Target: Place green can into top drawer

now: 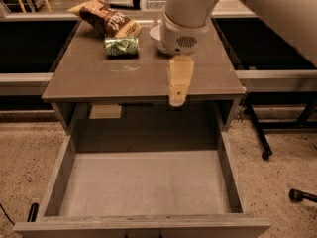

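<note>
Cream gripper (pixel 178 97) above brown cabinet top's (pixel 114 81) front edge. Small shiny green can (pixel 121 46) lies sideways, rear left. Wide grey-brown wooden drawer (pixel 227 165) open below.

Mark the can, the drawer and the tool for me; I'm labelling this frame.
can (pixel 121 46): camera view, middle of its green side, lying on the cabinet top (pixel 99 78).
drawer (pixel 143 182): camera view, bare floor, pulled open.
tool (pixel 177 101): camera view, fingertip end, over the cabinet top's front edge.
</note>
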